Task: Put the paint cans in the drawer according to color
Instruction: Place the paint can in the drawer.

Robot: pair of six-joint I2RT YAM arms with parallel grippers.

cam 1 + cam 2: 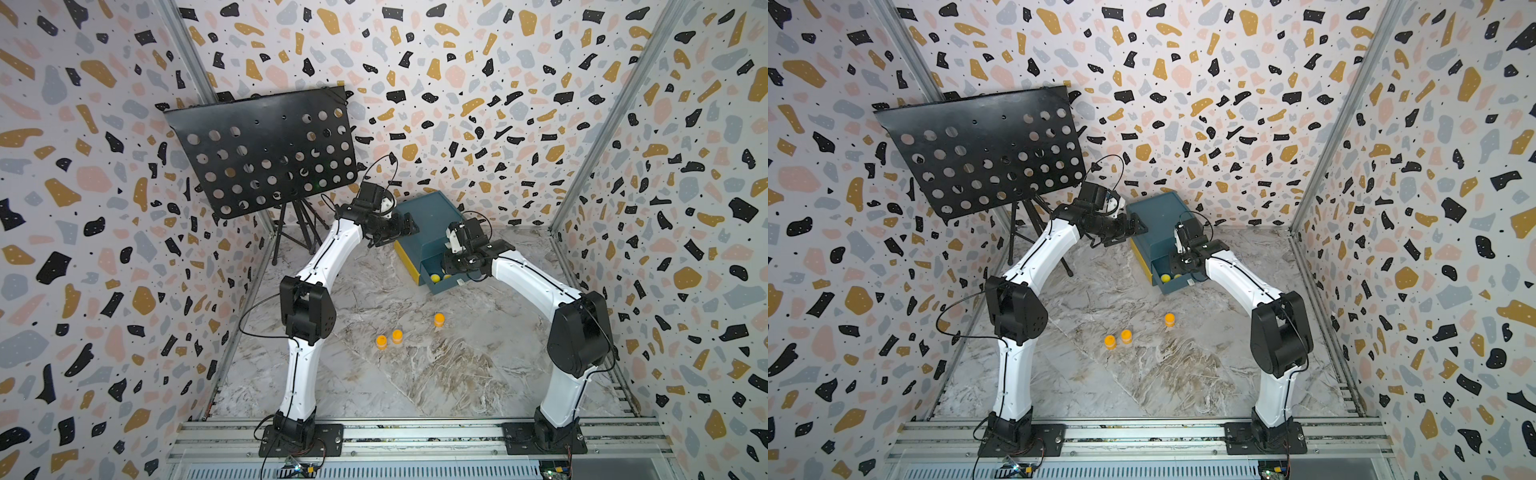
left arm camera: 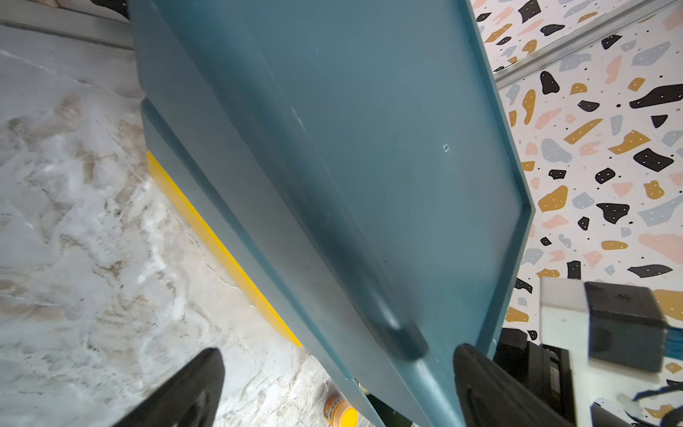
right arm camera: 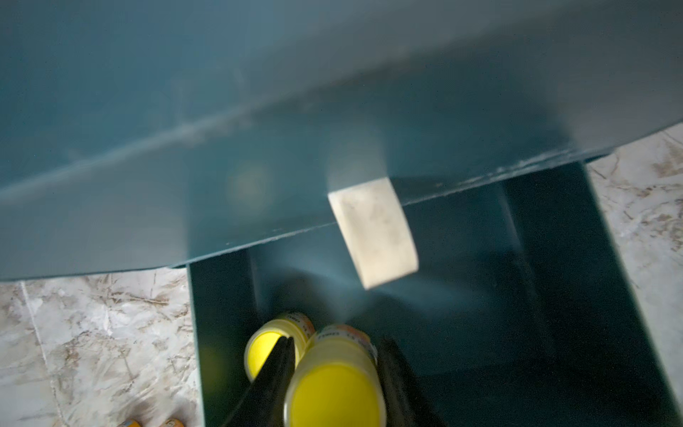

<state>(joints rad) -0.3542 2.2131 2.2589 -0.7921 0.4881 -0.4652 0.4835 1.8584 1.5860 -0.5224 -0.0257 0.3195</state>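
1. Locate the teal cabinet [image 1: 430, 210] at the back of the marble tabletop [image 1: 415, 374], with one drawer [image 1: 449, 288] pulled out toward the front.
2. Find the right claw [image 3: 334, 344] directly over the open drawer, clenched on a yellow paint can [image 3: 334, 397], with one black finger [image 3: 275, 369] against each side of the can.
3. Note a second yellow paint can [image 3: 267, 351] resting inside the drawer, just beside the gripped one and close to the drawer's side wall.
4. Find the left claw [image 2: 340, 353] at the cabinet's upper edge, on the side away from the right arm. Read it as released, with both fingers spread wide and the cabinet's corner between them; contact with the cabinet not determinable.
5. On the tabletop, well apart from the cabinet, find three upright cans: first orange paint can [image 1: 381, 341] and second orange paint can [image 1: 397, 336] just beside each other, third orange paint can [image 1: 439, 319] apart from the pair, toward the right arm and nearer the drawer.
6. Note a whitish tab [image 3: 373, 233] on the cabinet front, just above the open drawer.
7. Note a black perforated music stand [image 1: 262, 153] at the back left, behind the left arm.
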